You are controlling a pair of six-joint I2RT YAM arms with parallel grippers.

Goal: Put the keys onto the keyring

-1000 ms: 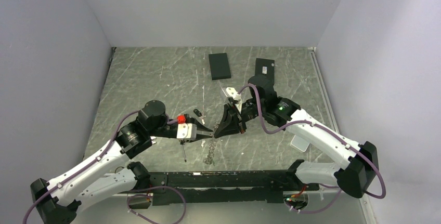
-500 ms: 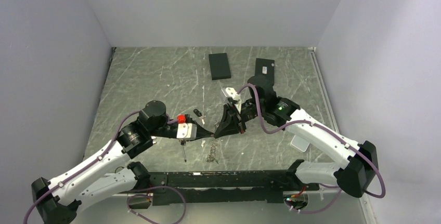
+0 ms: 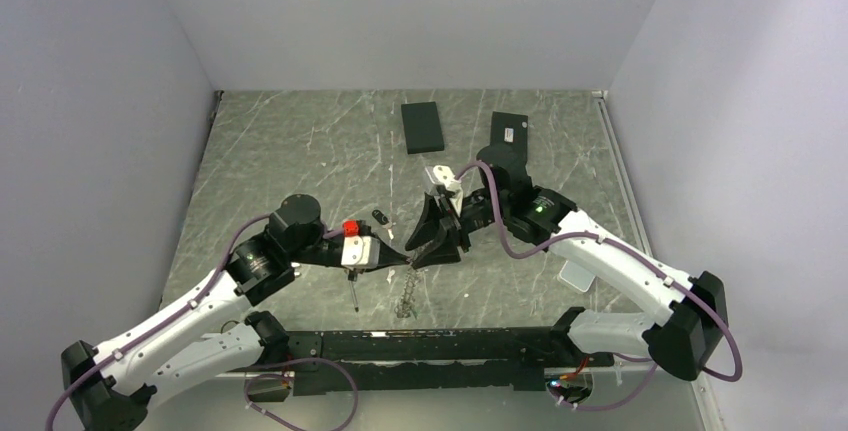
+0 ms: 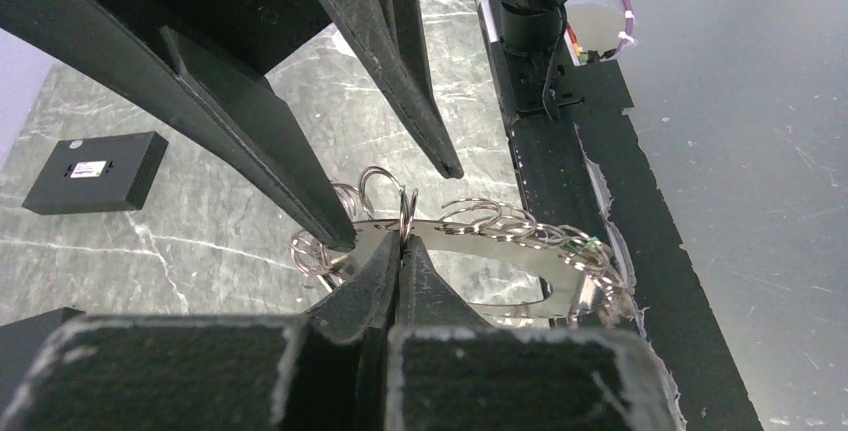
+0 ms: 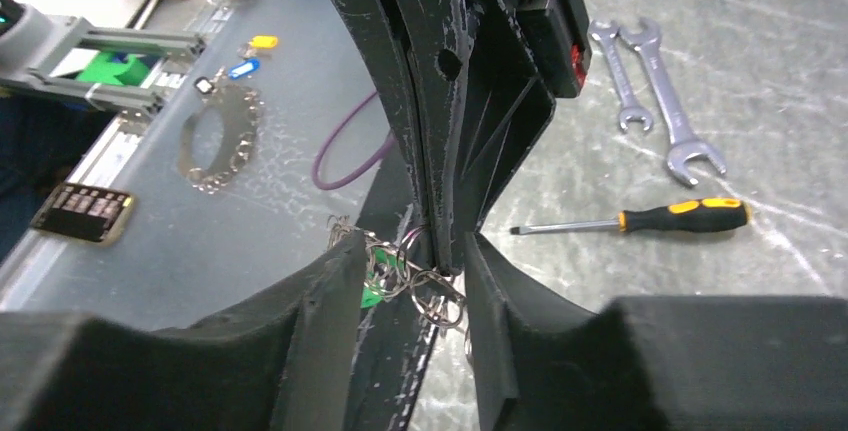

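Note:
The keyring (image 4: pixel 470 236) is a flat grey metal loop rimmed by many small wire rings. It hangs well above the table under the two gripper tips in the top view (image 3: pixel 405 296). My left gripper (image 4: pixel 402 241) is shut on one small ring at the loop's rim; it also shows in the top view (image 3: pixel 402 260). My right gripper (image 5: pixel 412 247) is open, and its fingers (image 4: pixel 335 231) straddle the left gripper's tip and the rings (image 5: pixel 400 271). I cannot make out single keys on the loop. One small dark key (image 3: pixel 381 218) lies on the table.
A yellow-and-black screwdriver (image 5: pixel 640 219) and two silver wrenches (image 5: pixel 650 101) lie on the marble table. Two black boxes (image 3: pixel 422 126) (image 3: pixel 510 131) sit at the back. The black base rail (image 3: pixel 430 346) runs along the near edge. A small white tray (image 3: pixel 575 273) lies by the right arm.
My right gripper has shifted slightly left and opened around the left gripper's tip. The left gripper still holds the ring, and the hanging loop has barely moved.

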